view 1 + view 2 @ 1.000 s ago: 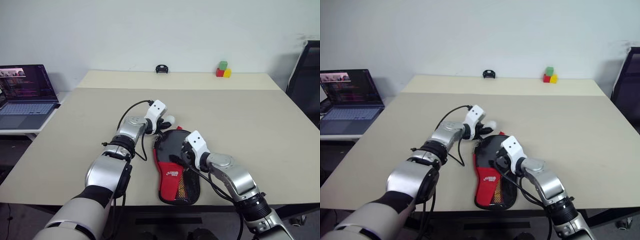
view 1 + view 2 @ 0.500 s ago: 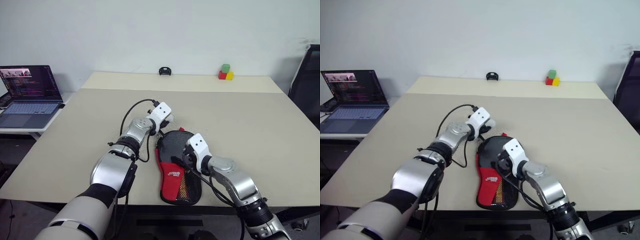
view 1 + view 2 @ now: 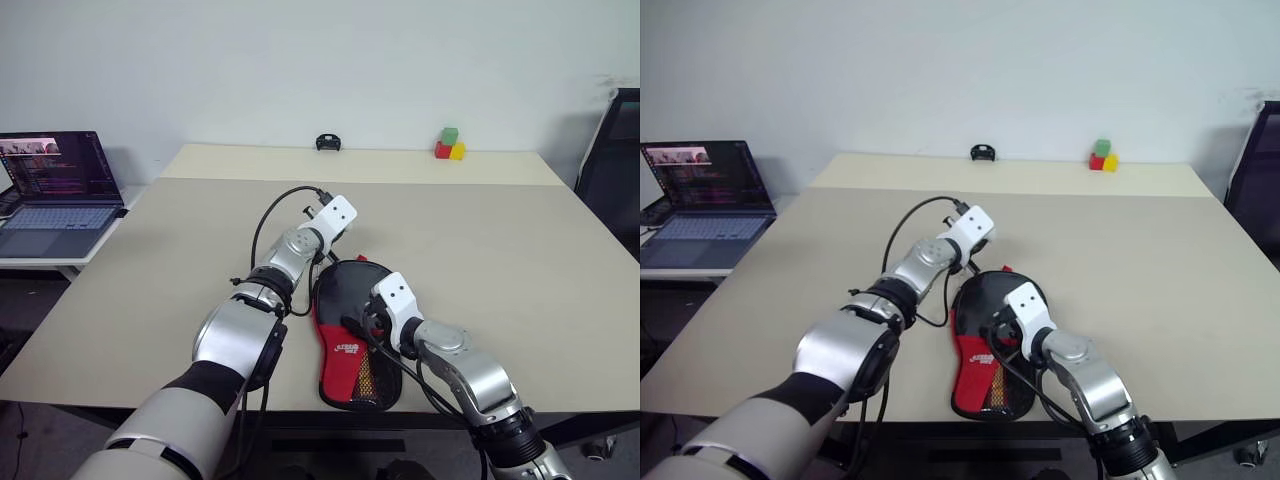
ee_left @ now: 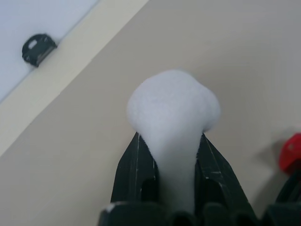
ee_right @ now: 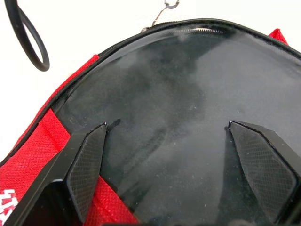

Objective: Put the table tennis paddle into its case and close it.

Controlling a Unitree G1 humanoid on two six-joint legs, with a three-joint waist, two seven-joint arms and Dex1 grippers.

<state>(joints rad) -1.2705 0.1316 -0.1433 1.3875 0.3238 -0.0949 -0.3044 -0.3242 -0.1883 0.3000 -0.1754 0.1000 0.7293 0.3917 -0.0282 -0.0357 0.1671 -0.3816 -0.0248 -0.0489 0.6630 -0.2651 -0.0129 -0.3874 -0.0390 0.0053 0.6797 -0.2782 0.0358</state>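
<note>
Case point(image 3: 352, 330) lies flat on counter point(image 3: 500, 240) near the front edge, round end away from the robot, red lettered panel and mesh toward it. Table tennis paddle is probably inside already: no blade or handle lies loose on the counter. Cannot tell whether the glossy black round face is the blade or the case's own panel.

Right claw point(image 5: 167, 126) is spread wide, with one finger on each side of that black face. This looks like a hold-down so the soft pouch doesn't slide or bunch while the zip gets worked. Cannot tell if the fingers press or just hover.

Left claw point(image 4: 170, 136) is narrow, pinched on a white lump point(image 4: 173, 106), rounded and soft-looking. What it is, cannot tell. It sits just past the case's far-left rim, off the counter, pointing away from the case.

Zip pull point(image 5: 164, 10) is drawn out from the far rim towards the left claw; whether the white lump is joined to it, cannot tell. Zip track runs along that rim; how far it is closed, cannot tell.

Judgement: insertion looks done and closing is not finished. Next move is for the left claw to carry on round the rim to the right, to close the zip. Risk: the case skates if the right claw lifts.
</note>
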